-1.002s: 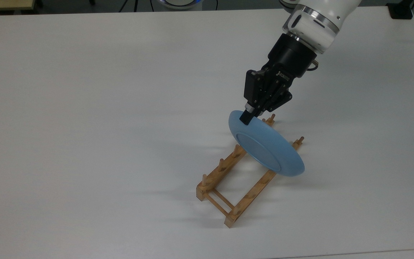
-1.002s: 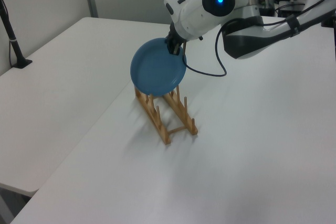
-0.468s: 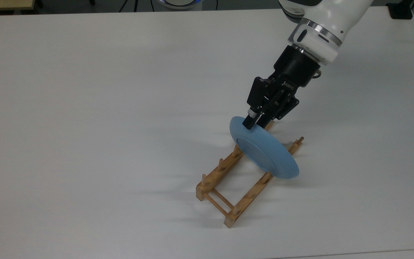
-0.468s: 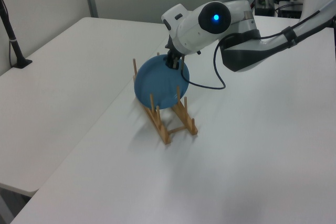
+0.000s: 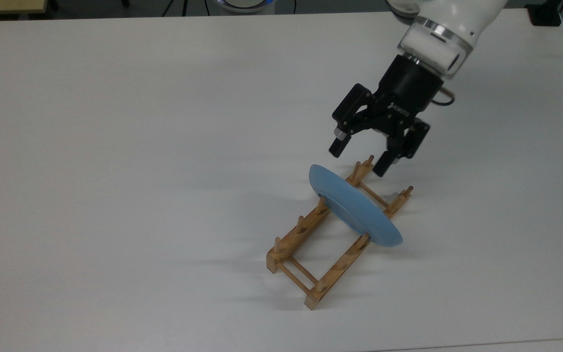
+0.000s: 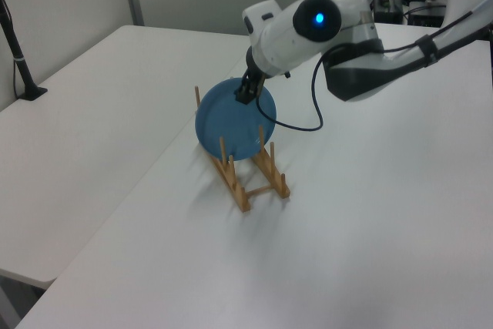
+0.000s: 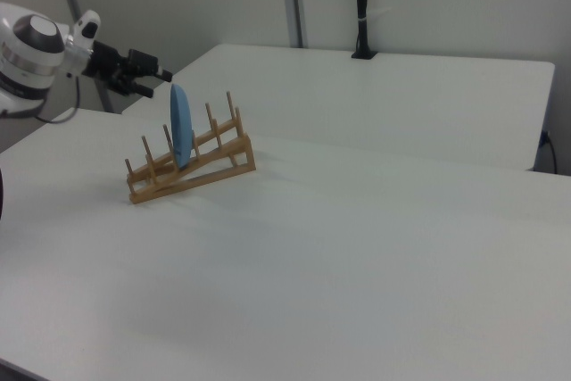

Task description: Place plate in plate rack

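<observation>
Round glossy light-blue plate (image 5: 355, 206) standing on edge between pegs of light-brown wooden plate rack (image 5: 331, 241), centre-right of top view, black claw (image 5: 360, 156) spread wide, empty, just above, white worktop (image 5: 140, 146).

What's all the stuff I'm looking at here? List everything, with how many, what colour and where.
round glossy light-blue plate: one, light blue, standing on edge between the rack's pegs.
light-brown wooden plate rack: one, light brown, on the table, right of centre in the top view.
white table: one, white, under everything.
black post: one, black, at the far table edge in the right view.
robot arm: one, white.
gripper: one, black, open, just above the plate's top edge.
</observation>
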Robot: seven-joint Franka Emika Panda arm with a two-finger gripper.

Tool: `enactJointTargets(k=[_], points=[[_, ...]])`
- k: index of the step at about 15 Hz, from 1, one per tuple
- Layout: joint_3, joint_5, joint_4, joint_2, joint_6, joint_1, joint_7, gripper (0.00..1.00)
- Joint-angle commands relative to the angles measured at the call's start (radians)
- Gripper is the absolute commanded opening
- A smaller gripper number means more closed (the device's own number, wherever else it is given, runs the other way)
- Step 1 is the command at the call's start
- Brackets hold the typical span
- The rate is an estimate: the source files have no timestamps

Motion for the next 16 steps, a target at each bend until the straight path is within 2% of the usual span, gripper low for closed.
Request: enactJointTargets(k=[1, 3, 6, 7, 9, 11, 13, 16], points=[[0.063, 0.341, -0.021, -0.095, 0.038, -0.058, 0.031, 1.0], [0.112, 0.541, -0.039, -0.139, 0.003, -0.111, -0.018, 1.0], [0.158, 0.74, -0.058, -0.199, -0.161, -0.212, -0.092, 1.0], [0.199, 0.8, -0.062, -0.233, -0.275, -0.274, -0.198, 1.0], [0.22, 0.854, -0.091, -0.293, -0.421, -0.356, -0.343, 1.0], [0.22, 0.9, -0.148, -0.356, -0.48, -0.423, -0.432, 1.0], [0.22, 0.901, -0.206, -0.399, -0.518, -0.511, -0.541, 1.0], [0.207, 0.893, -0.216, -0.408, -0.528, -0.575, -0.623, 1.0]])
